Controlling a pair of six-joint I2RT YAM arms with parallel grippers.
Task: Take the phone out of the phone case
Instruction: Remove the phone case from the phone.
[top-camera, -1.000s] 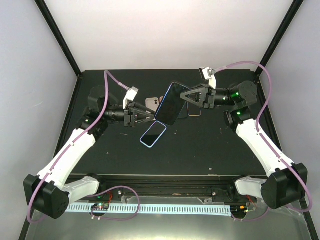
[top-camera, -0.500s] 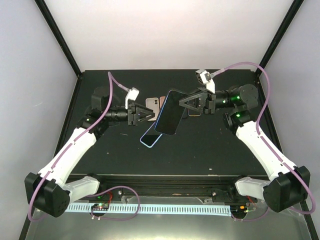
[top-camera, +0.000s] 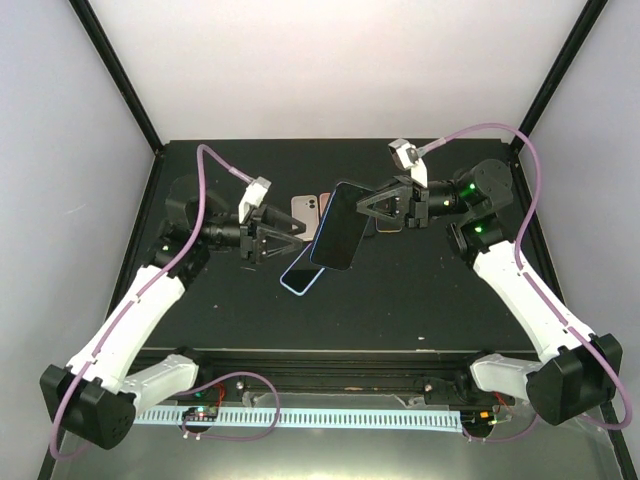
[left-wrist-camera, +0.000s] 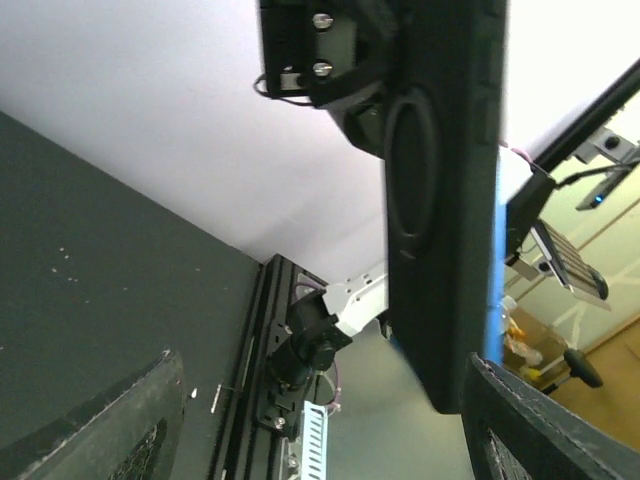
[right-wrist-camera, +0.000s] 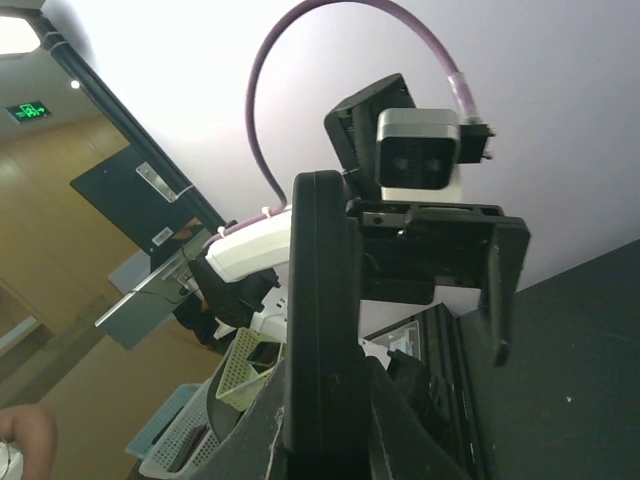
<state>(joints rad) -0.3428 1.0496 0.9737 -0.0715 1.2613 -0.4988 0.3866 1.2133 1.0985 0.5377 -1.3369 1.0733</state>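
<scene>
**Top external view.** The right gripper (top-camera: 358, 213) is clamped on the upper end of the phone (top-camera: 338, 230). It holds the phone, in its dark phone case (top-camera: 343, 196), tilted in the air above the counter (top-camera: 430, 300). This looks like a bracing hold, so that the other arm can work the case loose. The left gripper (top-camera: 290, 242) sits just beside the phone's left long edge with its fingers spread, gripping nothing.

Under the raised phone lies a blue-rimmed handset (top-camera: 303, 271). A pale handset (top-camera: 304, 208) lies behind the phone, and a third handset (top-camera: 390, 223) is partly hidden under the right arm. The front half of the counter gives open room. The space right below the lifted phone is crowded.

**Left wrist view.** The dark slab hangs almost edge-on, with an oval ring on its face and a blue strip down one side. The left fingers (left-wrist-camera: 120, 430) stand wide apart low in the frame, and the slab's lower corner reaches down towards the gap between them. I cannot tell whether anything touches.

**Right wrist view.** The slab rises edge-on out of the right gripper's closed fingers (right-wrist-camera: 395, 440), held firmly at its base. The left arm's spread fingers flank it from behind, clear of its upper edge. I judge the next grip needs a case lip to catch, and whether the phone has begun to part from the case is not visible.
</scene>
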